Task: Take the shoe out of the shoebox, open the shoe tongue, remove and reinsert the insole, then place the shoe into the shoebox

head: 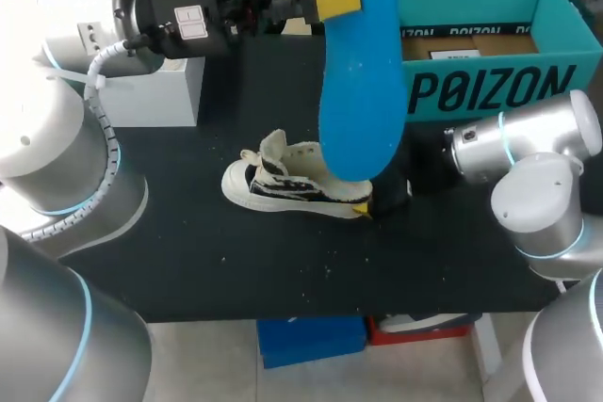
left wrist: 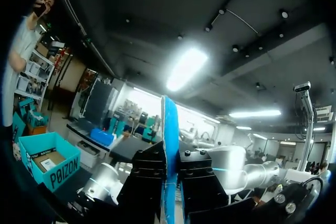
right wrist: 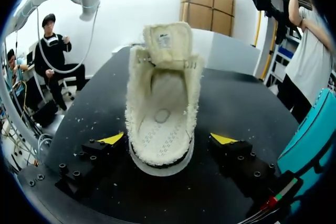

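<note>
A blue insole (head: 358, 72) hangs high over the table, and my left gripper (head: 337, 0) is shut on its upper part. In the left wrist view the insole (left wrist: 169, 129) stands edge-on between the black fingers (left wrist: 197, 174). The white and black shoe (head: 292, 181) lies on the black table (head: 188, 242), toe to the left. My right gripper (right wrist: 167, 140) stands open around its heel, with the yellow fingertips (right wrist: 223, 139) clear of both sides. The fleece-lined shoe (right wrist: 163, 103) gapes open with its tongue (right wrist: 168, 38) lifted forward.
A teal shoebox (head: 490, 91) stands open at the back right, seen also beside my right gripper as a teal shoebox wall (right wrist: 315, 135). A white box (head: 155, 91) sits at the back left. White crumbs dot the table around the shoe.
</note>
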### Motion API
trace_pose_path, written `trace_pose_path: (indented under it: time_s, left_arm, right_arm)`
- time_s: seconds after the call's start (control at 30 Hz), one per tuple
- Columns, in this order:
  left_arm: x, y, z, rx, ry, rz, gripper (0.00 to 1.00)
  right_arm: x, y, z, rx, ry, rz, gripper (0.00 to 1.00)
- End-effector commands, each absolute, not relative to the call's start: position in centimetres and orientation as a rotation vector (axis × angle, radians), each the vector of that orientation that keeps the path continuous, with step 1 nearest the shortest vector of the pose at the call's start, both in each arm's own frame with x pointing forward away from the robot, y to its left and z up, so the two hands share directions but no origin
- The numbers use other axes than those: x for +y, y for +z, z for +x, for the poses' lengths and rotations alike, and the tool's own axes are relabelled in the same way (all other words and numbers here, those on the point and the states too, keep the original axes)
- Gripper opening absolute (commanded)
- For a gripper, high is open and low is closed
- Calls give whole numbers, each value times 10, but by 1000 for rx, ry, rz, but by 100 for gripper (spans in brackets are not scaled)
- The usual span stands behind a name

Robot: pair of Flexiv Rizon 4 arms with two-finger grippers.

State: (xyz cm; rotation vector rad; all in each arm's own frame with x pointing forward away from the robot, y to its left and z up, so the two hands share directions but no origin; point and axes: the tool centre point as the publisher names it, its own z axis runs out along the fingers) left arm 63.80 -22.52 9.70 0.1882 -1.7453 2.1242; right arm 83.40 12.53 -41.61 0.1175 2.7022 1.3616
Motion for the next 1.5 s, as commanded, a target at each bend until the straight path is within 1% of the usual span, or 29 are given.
trace_pose_path:
  time_s: [0.03,0.17,0.43,0.63,1.5]
  left_arm:
    - [-227,97,638,-1745,2127,190,0]
    - [-227,97,638,-1745,2127,190,0]
    - [-227,97,638,-1745,2127,190,0]
    - [-227,97,638,-1745,2127,190,0]
    - [-227,97,638,-1745,2127,190,0]
  right_arm:
    - [121,-395,838,2854,1127,102,100]
    - [120,-389,838,2935,941,95,100]
    - [120,-385,838,3005,448,90,100]
    - [119,-389,836,3022,292,82,100]
    - [132,-396,842,3101,83,12,100]
